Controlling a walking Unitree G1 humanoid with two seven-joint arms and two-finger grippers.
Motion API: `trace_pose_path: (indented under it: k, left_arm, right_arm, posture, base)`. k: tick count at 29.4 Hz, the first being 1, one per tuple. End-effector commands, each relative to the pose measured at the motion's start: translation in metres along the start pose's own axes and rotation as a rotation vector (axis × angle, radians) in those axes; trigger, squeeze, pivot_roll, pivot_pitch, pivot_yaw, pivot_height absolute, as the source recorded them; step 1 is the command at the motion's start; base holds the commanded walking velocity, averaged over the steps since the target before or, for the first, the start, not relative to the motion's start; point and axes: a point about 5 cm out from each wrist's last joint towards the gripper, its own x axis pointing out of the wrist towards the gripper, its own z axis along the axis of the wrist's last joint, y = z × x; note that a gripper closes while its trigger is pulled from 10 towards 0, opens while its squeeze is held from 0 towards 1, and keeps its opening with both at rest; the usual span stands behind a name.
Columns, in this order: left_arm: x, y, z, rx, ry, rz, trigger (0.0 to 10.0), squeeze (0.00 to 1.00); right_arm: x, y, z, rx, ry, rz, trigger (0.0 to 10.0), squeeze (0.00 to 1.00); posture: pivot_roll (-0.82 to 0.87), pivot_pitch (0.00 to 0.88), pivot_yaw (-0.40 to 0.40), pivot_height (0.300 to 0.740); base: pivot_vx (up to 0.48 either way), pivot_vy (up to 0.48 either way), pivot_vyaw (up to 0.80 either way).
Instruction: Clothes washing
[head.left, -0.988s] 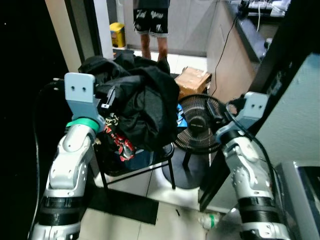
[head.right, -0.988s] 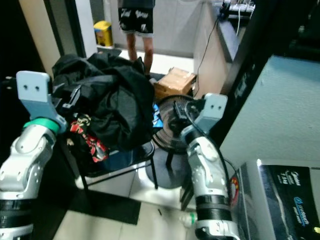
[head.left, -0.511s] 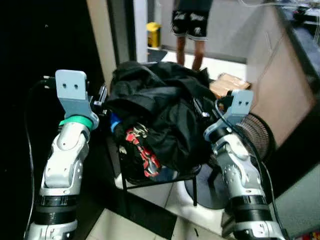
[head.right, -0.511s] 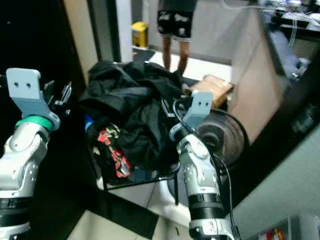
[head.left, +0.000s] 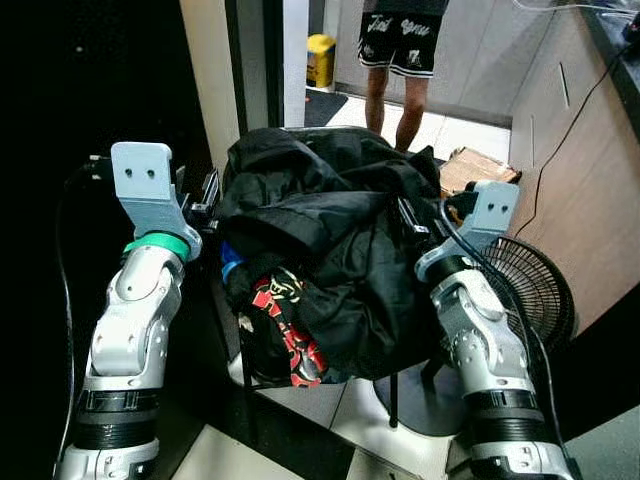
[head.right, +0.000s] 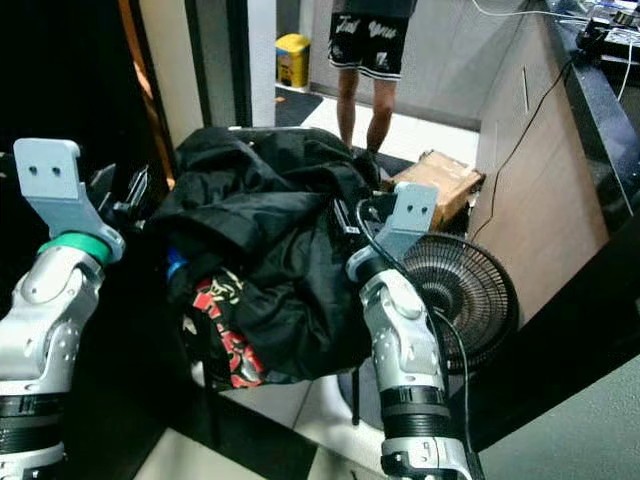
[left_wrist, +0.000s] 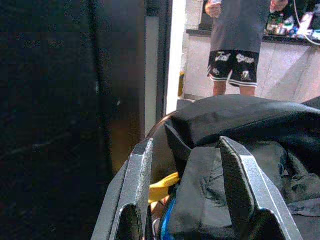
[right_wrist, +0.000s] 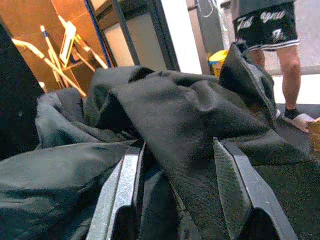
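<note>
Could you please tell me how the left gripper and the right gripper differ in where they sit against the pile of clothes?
The left gripper is at the pile of dark clothes on its left edge, beside the dark doorway; the right gripper is at the pile's right side, near the floor fan. The left gripper's fingers straddle a black fold with yellow and blue cloth below; the right gripper's fingers straddle plain black cloth. Both are open, neither shut on anything.

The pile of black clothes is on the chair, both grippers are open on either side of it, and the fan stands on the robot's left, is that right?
Not quite: the fan stands on the robot's right, as the left eye view shows. The pile of black clothes does sit on the chair, with the left gripper and right gripper open beside it.
</note>
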Motion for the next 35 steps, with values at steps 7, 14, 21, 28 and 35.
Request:
trace_pose_path:
  k: [7,14,21,28,35]
  left_arm:
    - [-0.001,-0.001,0.001,-0.016,-0.001,-0.015,10.0,0.0]
    - [-0.003,-0.005,-0.001,-0.034,0.003,-0.039,10.0,0.0]
    - [-0.004,-0.007,-0.002,-0.045,0.015,-0.053,10.0,0.0]
    - [-0.006,-0.01,-0.004,-0.056,0.035,-0.076,10.0,0.0]
    - [-0.027,-0.017,-0.012,-0.08,0.109,-0.138,10.0,0.0]
  right_arm:
    - [0.002,0.001,0.012,0.09,-0.111,0.004,10.0,1.0]
    - [0.013,0.007,0.004,0.102,-0.081,0.016,10.0,1.0]
    - [0.029,0.027,-0.002,0.107,-0.016,0.066,10.0,1.0]
    - [0.037,0.037,-0.019,0.082,0.112,0.078,10.0,1.0]
    - [0.051,0.057,-0.03,0.21,0.193,0.096,10.0,1.0]
  posture:
    - [0.14,0.025,0.053,0.74]
    - [0.13,0.026,0.051,0.74]
    - [0.13,0.044,0.056,0.74]
    - [0.13,0.071,0.059,0.74]
    - [0.16,0.168,0.061,0.74]
  base:
    - [0.0,0.0,0.0]
    - [0.0,0.0,0.0]
    - [0.0,0.0,0.0]
    - [0.0,0.0,0.0]
    - [0.0,0.0,0.0]
